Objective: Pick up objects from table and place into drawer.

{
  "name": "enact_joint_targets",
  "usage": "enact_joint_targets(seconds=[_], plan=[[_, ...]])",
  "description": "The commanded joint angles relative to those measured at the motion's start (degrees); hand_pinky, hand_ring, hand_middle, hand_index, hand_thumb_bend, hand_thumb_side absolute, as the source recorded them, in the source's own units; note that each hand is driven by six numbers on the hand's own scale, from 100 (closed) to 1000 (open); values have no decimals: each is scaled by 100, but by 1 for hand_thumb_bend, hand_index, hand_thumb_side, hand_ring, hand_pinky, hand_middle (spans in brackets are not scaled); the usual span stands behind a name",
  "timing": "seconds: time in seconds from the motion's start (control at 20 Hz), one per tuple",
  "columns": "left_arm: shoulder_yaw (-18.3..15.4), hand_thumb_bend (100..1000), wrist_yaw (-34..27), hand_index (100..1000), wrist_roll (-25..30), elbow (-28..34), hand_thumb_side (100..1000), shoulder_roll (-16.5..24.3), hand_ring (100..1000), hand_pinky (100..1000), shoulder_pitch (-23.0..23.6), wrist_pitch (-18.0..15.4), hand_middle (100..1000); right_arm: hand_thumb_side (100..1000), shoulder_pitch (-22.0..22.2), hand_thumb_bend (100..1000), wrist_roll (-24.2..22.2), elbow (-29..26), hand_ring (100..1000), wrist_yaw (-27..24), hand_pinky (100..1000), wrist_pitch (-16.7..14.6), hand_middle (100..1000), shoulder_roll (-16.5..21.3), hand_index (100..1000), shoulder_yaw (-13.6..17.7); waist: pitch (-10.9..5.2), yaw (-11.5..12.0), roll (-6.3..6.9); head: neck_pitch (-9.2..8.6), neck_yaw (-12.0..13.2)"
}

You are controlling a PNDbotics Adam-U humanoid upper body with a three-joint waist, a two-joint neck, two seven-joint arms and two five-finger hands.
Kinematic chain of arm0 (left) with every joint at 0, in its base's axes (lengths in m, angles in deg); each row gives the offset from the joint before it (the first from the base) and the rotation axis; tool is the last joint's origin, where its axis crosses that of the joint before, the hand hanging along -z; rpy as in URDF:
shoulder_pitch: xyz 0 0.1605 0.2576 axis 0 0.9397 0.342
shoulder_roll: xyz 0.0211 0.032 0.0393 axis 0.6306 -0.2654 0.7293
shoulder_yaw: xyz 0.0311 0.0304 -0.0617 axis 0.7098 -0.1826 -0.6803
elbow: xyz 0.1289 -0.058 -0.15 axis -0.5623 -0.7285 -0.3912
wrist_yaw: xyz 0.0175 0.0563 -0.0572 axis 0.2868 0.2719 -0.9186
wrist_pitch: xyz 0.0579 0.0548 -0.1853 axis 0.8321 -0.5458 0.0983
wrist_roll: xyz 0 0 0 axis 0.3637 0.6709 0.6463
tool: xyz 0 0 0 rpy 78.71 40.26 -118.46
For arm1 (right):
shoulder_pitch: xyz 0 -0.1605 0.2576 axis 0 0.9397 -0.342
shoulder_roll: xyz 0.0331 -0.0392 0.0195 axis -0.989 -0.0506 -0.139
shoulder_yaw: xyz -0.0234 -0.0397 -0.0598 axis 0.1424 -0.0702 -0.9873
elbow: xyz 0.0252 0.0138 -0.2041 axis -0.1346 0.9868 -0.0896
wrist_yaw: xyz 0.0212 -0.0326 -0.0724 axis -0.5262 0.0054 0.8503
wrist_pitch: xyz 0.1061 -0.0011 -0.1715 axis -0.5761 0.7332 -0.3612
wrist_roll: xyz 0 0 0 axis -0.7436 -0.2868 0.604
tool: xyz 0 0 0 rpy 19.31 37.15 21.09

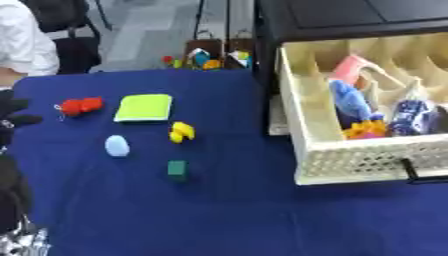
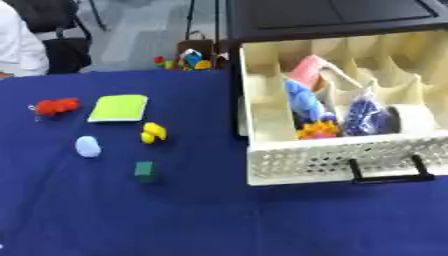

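Blue cloth across the whole table. Mid-left of frame, five small items well apart from one another: red toy farthest left, lime pad just right of it, yellow piece below and right of the pad, pale blue oval lower left of the yellow one, green block lowest.

Right half of frame: cream drawer pulled open from a dark cabinet, perforated front wall, black handle on that wall. Inside, split by dividers: pink item near the back, blue item in front of it, orange thing against the front wall, dark blue patterned bag one compartment to the right, white roll farther right.

Left hand at the left edge in the left eye view only, dark and half cut off, close to the red toy but not touching; holding nothing visible, finger spread impossible to tell. Right hand nowhere in either view.

Upper centre, past the table's far edge: a cluster of small colourful toys on the floor.
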Motion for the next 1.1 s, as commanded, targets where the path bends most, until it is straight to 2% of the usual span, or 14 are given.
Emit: enact_joint_targets(seconds=[0.05, 0.15, 0.2, 0.25, 0.45, 0.55, 0.6, 0.65, 0.75, 1.1], plan=[[-143, 692, 370, 796, 41, 105, 1000, 827, 669, 570, -11, 422, 676, 1000, -39, 100, 101, -55, 677, -67, 636, -152, 656, 150, 791, -19, -133, -20, 12, -33, 16], [-127, 754, 540, 803, 204, 105, 1000, 1277, 675, 575, -26, 740, 685, 1000, -32, 100, 88, -55, 677, -74, 636, -157, 656, 153, 791, -31, -152, -40, 24, -9, 35], [-110, 913, 596, 811, 340, 105, 1000, 1474, 686, 584, -38, 865, 697, 1000, -29, 100, 82, -55, 677, -79, 636, -159, 656, 154, 791, -36, -160, -51, 28, -1, 43], [-99, 993, 631, 817, 510, 105, 1000, 1669, 689, 589, -55, 967, 702, 1000, -26, 100, 76, -55, 677, -84, 636, -161, 656, 156, 791, -40, -168, -63, 28, 5, 51], [-122, 978, 608, 830, 1126, 105, 1000, 2307, 681, 593, -153, 1387, 690, 1000, -12, 100, 51, -55, 677, -104, 636, -169, 655, 167, 791, -57, -184, -106, 34, 24, 75], [-102, 920, 587, 845, 1433, 105, 1000, 2579, 687, 598, -207, 1645, 698, 1000, -5, 100, 35, -55, 677, -116, 636, -174, 655, 172, 791, -69, -182, -123, 39, 33, 88], [-83, 920, 575, 845, 1606, 105, 1000, 2709, 687, 598, -234, 1783, 698, 1000, -2, 100, 27, -55, 677, -123, 636, -176, 655, 176, 791, -74, -183, -131, 41, 38, 94], [-54, 874, 566, 855, 1785, 105, 1000, 2839, 698, 611, -254, 1902, 703, 1000, -1, 100, 19, -55, 677, -128, 636, -179, 655, 181, 791, -80, -182, -139, 46, 41, 104], [5, 855, 573, 867, 2193, 105, 1000, 3098, 705, 622, -305, 2142, 706, 1000, 5, 100, 3, -55, 677, -139, 636, -186, 654, 191, 791, -94, -184, -156, 55, 54, 121], [169, 820, 654, 902, 3602, 103, 992, 3730, 732, 653, -629, 2850, 735, 1000, 14, 100, -57, -55, 677, -182, 636, -212, 654, 224, 790, -141, -195, -237, 66, 78, 197]])
